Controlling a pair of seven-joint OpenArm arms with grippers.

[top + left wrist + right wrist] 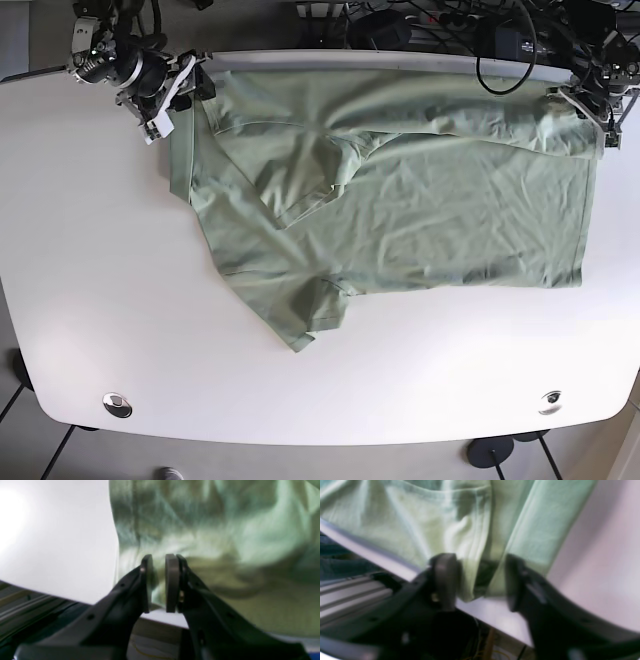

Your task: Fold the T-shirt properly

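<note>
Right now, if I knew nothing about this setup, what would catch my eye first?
A wrinkled pale green cotton T-shirt sprawls across the far half of the big white table, partly folded over itself. At its two far corners sit the black robot grippers: the right gripper, jaws open around the cloth's edge, and the left gripper, jaws nearly closed at the fabric.

Left gripper (160,582): we see its dark jaws nearly closed, w/ green cloth between the pads.
T-shirt (212,530): pale green, rumpled, blurred, filling our upper right.
Table (55,542): white, bare at left; edge below.
</note>
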